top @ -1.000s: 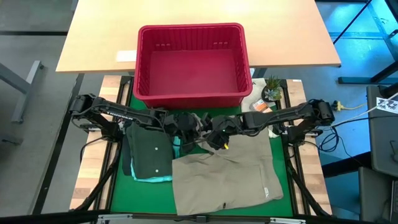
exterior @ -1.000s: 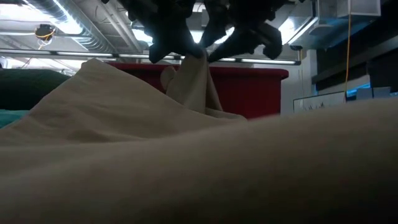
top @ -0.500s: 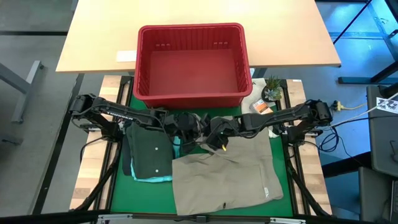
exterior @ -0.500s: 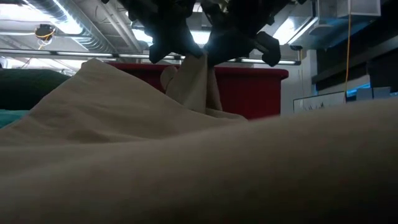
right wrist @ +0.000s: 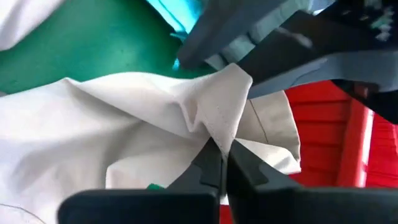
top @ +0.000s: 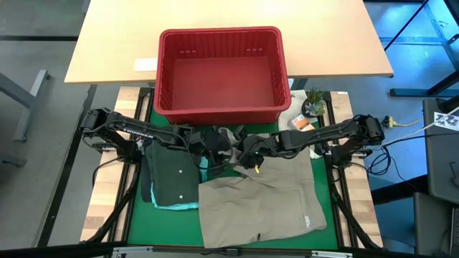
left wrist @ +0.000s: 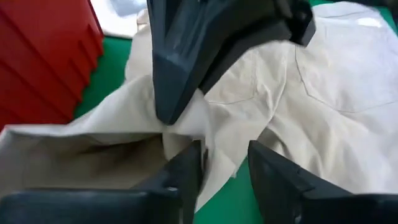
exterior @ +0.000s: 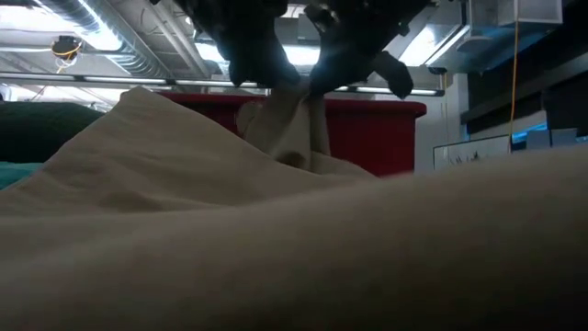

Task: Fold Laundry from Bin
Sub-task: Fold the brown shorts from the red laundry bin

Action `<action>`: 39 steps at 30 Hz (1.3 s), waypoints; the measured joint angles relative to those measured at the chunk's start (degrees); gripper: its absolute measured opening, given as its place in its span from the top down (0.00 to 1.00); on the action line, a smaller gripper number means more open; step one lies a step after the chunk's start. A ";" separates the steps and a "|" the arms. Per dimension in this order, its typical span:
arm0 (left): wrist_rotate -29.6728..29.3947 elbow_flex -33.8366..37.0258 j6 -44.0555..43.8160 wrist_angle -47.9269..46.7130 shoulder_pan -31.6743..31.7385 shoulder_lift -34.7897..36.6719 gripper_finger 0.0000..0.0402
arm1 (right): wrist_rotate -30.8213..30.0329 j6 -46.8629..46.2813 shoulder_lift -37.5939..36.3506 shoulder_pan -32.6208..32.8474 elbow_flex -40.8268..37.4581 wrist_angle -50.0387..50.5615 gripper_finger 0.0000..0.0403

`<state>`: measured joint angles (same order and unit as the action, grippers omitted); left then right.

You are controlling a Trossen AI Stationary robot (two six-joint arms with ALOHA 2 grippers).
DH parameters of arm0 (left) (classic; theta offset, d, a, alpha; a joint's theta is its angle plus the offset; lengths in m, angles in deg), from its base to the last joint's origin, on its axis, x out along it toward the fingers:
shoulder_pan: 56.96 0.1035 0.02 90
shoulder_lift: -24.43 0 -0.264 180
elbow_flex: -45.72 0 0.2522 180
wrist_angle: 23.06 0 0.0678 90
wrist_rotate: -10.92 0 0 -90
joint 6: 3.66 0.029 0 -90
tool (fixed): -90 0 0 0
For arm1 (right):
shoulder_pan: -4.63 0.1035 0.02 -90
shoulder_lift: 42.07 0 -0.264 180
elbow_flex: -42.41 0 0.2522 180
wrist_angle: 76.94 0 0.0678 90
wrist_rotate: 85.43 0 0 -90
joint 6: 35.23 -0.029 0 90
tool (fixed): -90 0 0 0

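Note:
A beige-tan garment lies spread on the green mat, on the near side of the red bin. The garment's far edge is pulled up into a peak between both grippers. My right gripper is shut on that peak. My left gripper is open right beside it, with a flap of the same cloth between its fingers. In the high view the two grippers meet just near of the bin, the left and the right. My right gripper pinches the top of the raised fold at the beige garment's far edge between its two fingers. It comes slanting down from the table's right side. The fold stands lifted, and the rest of the garment lies on the mat. My left gripper stands with its fingers on either side of the flap. I cannot tell whether they touch it.
A folded dark olive garment lies on a teal one at the mat's left. The bin stands on a tan table beyond the mat. A small potted plant is at the bin's right corner.
My right gripper has turned toward the raised fold and shut on it. My left gripper has rolled at the wrist and opened off the same fold. The peak stays lifted, and the rest of the garment has not shifted.

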<state>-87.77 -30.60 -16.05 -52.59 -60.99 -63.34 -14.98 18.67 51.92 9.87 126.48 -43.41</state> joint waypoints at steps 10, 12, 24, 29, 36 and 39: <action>-4.64 -0.02 5.51 -2.35 1.26 0.00 0.59 | 0.00 -2.60 -4.71 -0.01 0.00 2.47 0.98; -4.10 -0.04 5.52 -3.67 1.84 0.00 0.59 | 0.02 -2.66 -5.24 -0.01 0.00 3.09 0.98; -0.63 -0.04 5.22 -12.61 2.63 0.00 0.61 | -1.97 -3.12 -7.18 -0.01 0.02 4.41 0.99; 0.67 -0.03 5.12 -12.79 2.06 0.00 0.77 | -2.38 -3.09 -7.18 -0.01 0.02 4.38 0.99; 0.68 -0.03 5.05 -12.81 2.07 0.00 0.98 | -2.37 -3.09 -7.18 -0.01 0.02 4.35 0.98; 0.79 -0.02 5.05 -13.40 1.71 0.11 0.99 | -2.36 -3.09 -7.18 -0.01 0.02 4.35 0.97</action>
<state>-86.98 -30.62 -11.00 -65.98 -59.28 -63.23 -17.34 15.57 44.74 9.86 126.50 -39.06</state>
